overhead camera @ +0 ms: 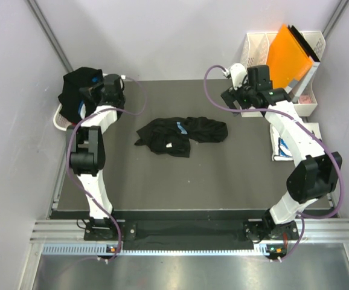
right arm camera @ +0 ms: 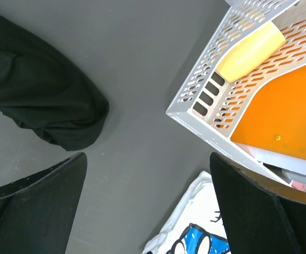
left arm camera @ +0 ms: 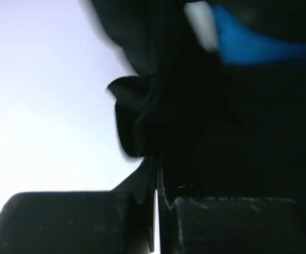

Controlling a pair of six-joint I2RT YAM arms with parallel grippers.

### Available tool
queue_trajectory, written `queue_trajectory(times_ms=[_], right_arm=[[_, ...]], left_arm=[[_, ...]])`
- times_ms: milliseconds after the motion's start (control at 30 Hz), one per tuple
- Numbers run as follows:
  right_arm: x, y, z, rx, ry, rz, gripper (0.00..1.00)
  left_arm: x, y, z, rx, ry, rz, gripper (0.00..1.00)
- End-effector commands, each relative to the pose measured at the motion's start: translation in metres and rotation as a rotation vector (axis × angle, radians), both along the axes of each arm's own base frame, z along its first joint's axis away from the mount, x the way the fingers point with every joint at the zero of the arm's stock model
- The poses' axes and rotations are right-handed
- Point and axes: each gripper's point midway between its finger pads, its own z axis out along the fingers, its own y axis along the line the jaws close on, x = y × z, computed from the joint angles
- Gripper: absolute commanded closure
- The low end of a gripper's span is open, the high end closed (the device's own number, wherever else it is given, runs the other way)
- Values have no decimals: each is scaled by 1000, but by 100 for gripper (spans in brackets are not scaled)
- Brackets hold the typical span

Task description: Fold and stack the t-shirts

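Overhead, the dark table (overhead camera: 223, 175) fills most of the view. A crumpled black tee (overhead camera: 177, 136) lies loose near its middle, a bit of blue showing in the folds.

At the far left corner a second black tee (overhead camera: 78, 90) is heaped over the white laundry basket (overhead camera: 58, 118), which sits on the table. Opposite, at the far right, a white rack (overhead camera: 256, 45) stands with an orange folder (overhead camera: 286, 51) leaning in it. Near it, a folded white tee (overhead camera: 281, 148) with a blue print rests at the table's right edge.

The left gripper (left arm camera: 155, 169) reaches into the basket heap, its jaws pressed together on a bunched fold of that black cloth. A blurred blue patch lies above it, possibly the shirt's print.

The right gripper (right arm camera: 147, 159) hangs over bare table with its jaws spread wide, holding nothing. It sits between the crumpled tee's end and the rack's corner.

A small yellow object (right arm camera: 251, 50) lies in the rack; what it is I cannot tell.
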Motion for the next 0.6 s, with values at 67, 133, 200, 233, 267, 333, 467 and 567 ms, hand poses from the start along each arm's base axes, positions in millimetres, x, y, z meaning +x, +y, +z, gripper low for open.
queue_trajectory(times_ms=[67,133,200,233,267,333,467,567], right_arm=[[-2,-1,23,16,-61,0,0],[-3,-1,22,16,-59,-2,0],[-4,-1,22,15,-58,-1,0],[-4,0,23,16,-61,2,0],[-3,-1,24,17,-64,0,0],[-3,-1,24,17,-64,0,0],[-3,1,25,23,-64,5,0],[-2,2,24,28,-59,7,0]], left_arm=[[-18,43,-13,75,-29,180,100],[-25,62,-26,88,-1,225,100],[-33,72,-41,92,43,260,100],[-36,75,-48,93,67,271,100],[-39,78,-55,94,86,280,100],[-51,90,-73,92,151,309,100],[-71,107,-115,51,262,357,100],[-82,109,-145,7,326,377,100]])
